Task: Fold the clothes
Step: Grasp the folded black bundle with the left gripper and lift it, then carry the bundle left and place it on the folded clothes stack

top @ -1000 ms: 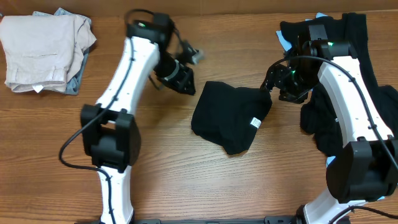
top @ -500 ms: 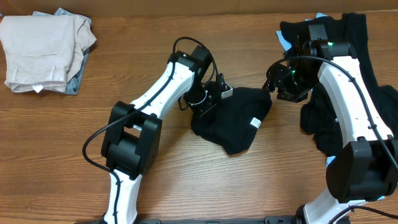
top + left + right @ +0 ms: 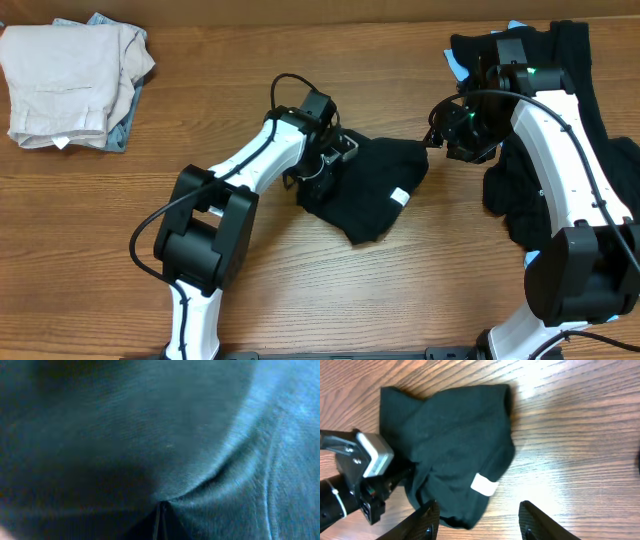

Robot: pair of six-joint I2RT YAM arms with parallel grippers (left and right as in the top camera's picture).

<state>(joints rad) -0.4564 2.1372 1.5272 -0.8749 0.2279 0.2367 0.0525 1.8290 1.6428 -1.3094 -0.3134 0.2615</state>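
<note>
White arm links (image 3: 560,150), black joints (image 3: 195,240) (looped black cables (image 3: 274,88)).

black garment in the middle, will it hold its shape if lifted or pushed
Probably floppy: the black garment lies in soft folds and bunches at the left gripper. Pushed, it would likely wrinkle rather than slide whole. Thin knit suggests light weight.

Fingertips of left hand (image 3: 331,165) hidden in black garment (image 3: 378,185), left wrist view all blurred fabric, white tag (image 3: 484,484) print unreadable

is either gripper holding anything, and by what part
Right gripper holds nothing; it is open over the table. Left gripper is buried in the black garment at its left edge, but whether it is clamped cannot be told.
</note>
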